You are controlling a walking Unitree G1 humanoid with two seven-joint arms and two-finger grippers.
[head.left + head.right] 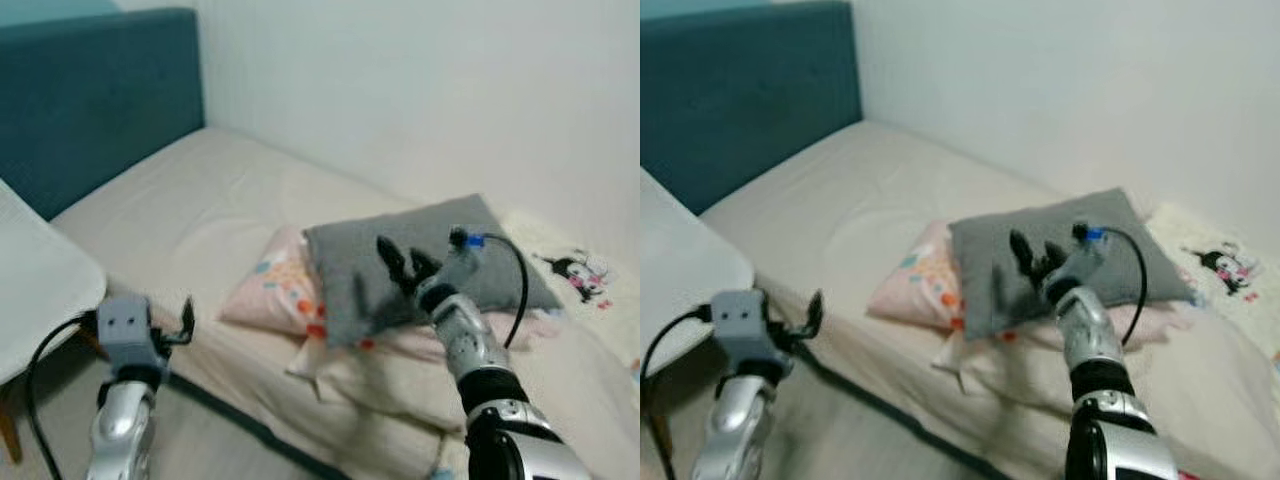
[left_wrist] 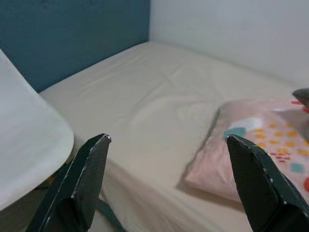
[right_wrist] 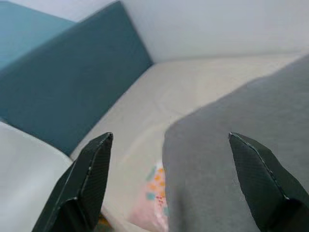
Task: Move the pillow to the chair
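A grey pillow lies on the bed, resting on top of a pink patterned pillow and a cream pillow or folded cover beneath it, near the white wall. The right tool hovers over the front half of the grey pillow with its two black fingers spread apart and nothing between them; in the right wrist view the grey fabric sits between the fingers, though whether they touch it cannot be told. A black cable with a blue plug loops from the right wrist. The left tool is held low at the near edge of the bed, beside the white seat of the chair, its fingers wide apart and empty; the left wrist view looks across the cream sheet toward the pink patterned pillow. A teal headboard stands at the far left end of the bed. Farther right on the bed lies a cloth printed with a small dark cartoon figure.
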